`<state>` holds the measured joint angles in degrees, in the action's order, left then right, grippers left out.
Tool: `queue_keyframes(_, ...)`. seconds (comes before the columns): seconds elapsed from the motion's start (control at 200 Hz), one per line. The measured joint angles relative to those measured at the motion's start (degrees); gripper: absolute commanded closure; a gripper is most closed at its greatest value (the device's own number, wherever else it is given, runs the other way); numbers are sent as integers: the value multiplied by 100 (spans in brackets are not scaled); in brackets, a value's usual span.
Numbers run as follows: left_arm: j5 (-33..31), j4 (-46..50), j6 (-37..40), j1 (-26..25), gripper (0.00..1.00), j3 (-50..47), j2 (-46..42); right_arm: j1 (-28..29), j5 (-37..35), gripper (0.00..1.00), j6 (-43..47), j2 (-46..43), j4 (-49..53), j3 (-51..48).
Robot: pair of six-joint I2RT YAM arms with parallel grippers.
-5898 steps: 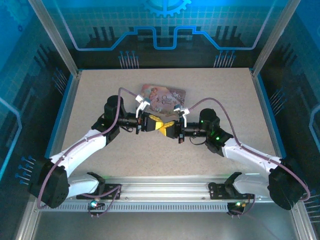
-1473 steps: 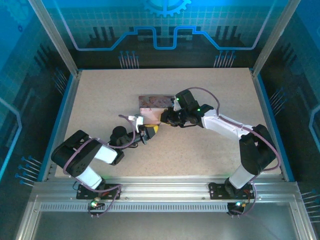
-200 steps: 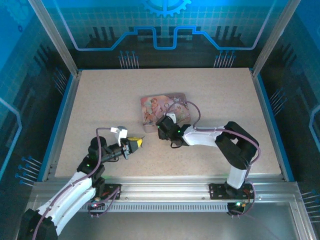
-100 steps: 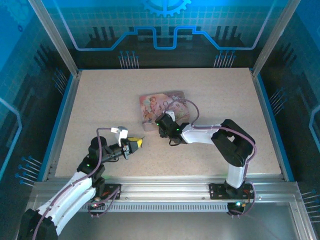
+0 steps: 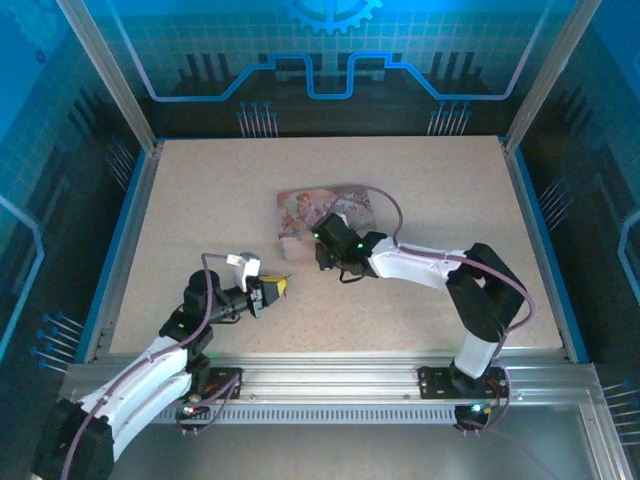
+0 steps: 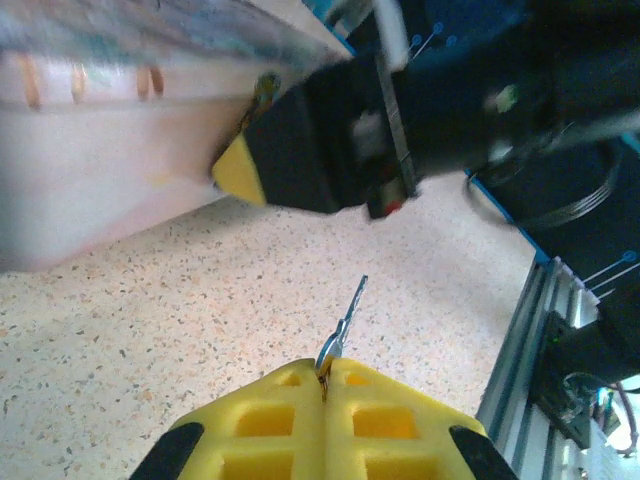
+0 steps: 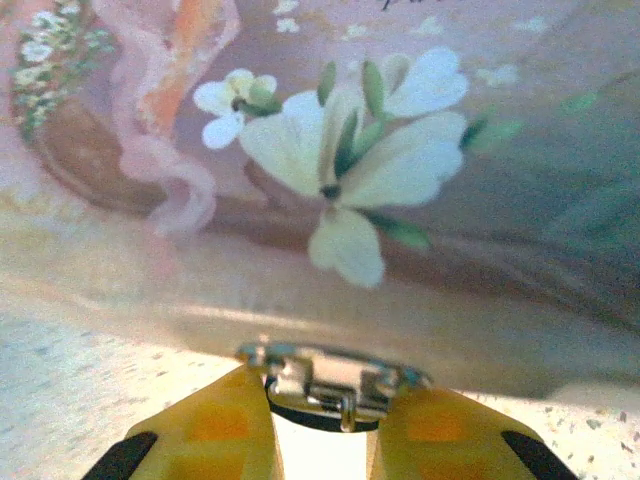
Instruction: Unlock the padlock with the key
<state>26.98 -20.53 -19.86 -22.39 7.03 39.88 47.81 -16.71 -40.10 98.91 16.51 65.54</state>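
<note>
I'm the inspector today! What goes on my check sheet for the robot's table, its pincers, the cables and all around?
Surface: speckled beige table, nothing spilled.
Job's things: key sticking out of the left pincer; padlock at the pink tin, by its front edge.
Clutter: the pink tin; nothing else seen.
Grippers: left pincer shut on the key; right pincer closed on the padlock.
Cables: purple cables run along both arms, one arching over the tin.
Surroundings: blue-lit walls, metal rail at the near edge.

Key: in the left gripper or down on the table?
Held: the key pokes out from between the left gripper's closed yellow fingers.
</note>
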Motion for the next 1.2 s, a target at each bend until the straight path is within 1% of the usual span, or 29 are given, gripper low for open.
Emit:
queue_keyframes(0.08, -181, -251, 57, -273, 100, 4, 326, -111, 328, 100, -66, -144, 264, 151)
queue_keyframes(0.15, -289, -538, 57, -411, 100, 26, 654, -212, 627, 100, -133, -229, 415, 229)
queue_keyframes(0.305, -511, -1416, 33, -448, 100, 63, 1473, -426, 1329, 100, -352, -365, 549, 243)
queue_keyframes(0.47, -684, -2601, -61, -525, 100, 101, 2448, -625, 2050, 100, -623, -444, 538, 243)
queue_keyframes(0.63, -800, -3600, -118, -634, 100, 195, 3276, -748, 2566, 100, -826, -468, 463, 243)
queue_keyframes(0.795, -883, -4411, -122, -660, 100, 227, 3825, -824, 2903, 100, -949, -468, 350, 243)
queue_keyframes(1.02, -920, -5246, -299, -662, 100, 291, 4603, -852, 3123, 100, -1119, -474, 212, 243)
queue_keyframes(1.115, -920, -5458, -417, -667, 100, 326, 4911, -850, 3171, 100, -1158, -490, 188, 240)
queue_keyframes(1.2, -929, -5549, -444, -667, 100, 350, 4981, -857, 3180, 100, -1180, -505, 186, 234)
